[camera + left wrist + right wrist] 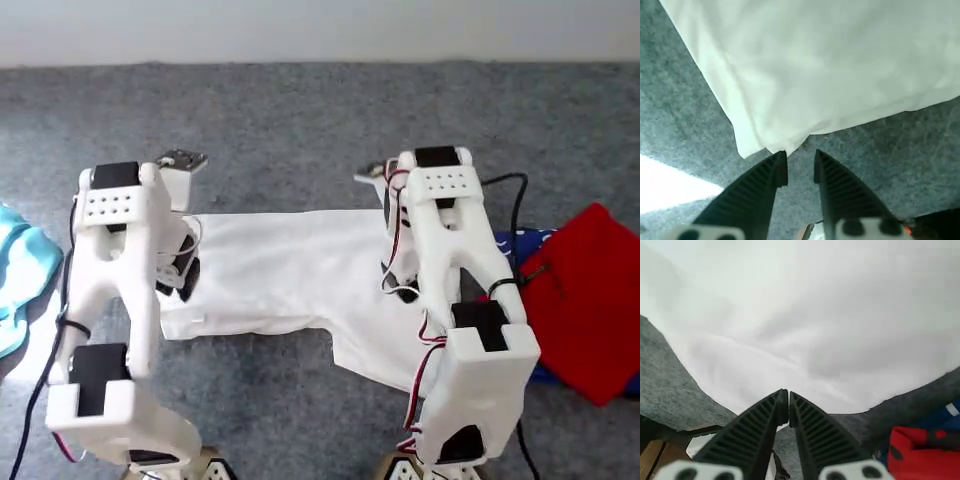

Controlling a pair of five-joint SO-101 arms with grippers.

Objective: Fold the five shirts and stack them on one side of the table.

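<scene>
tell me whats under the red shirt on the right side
A blue shirt lies under the red shirt, its edge showing at the far side and the near side. The rest is covered, so whether anything else lies beneath cannot be told.

The white shirt (290, 270) is smooth, matt cloth with soft creases. The red shirt (590, 290) is matt cloth too. The table (300, 110) has a rough grey felt-like cover. The left arm (110, 270) and right arm (460, 250) are smooth white plastic. The left gripper (800, 155) and right gripper (788, 395) are black ribbed plastic.
</scene>
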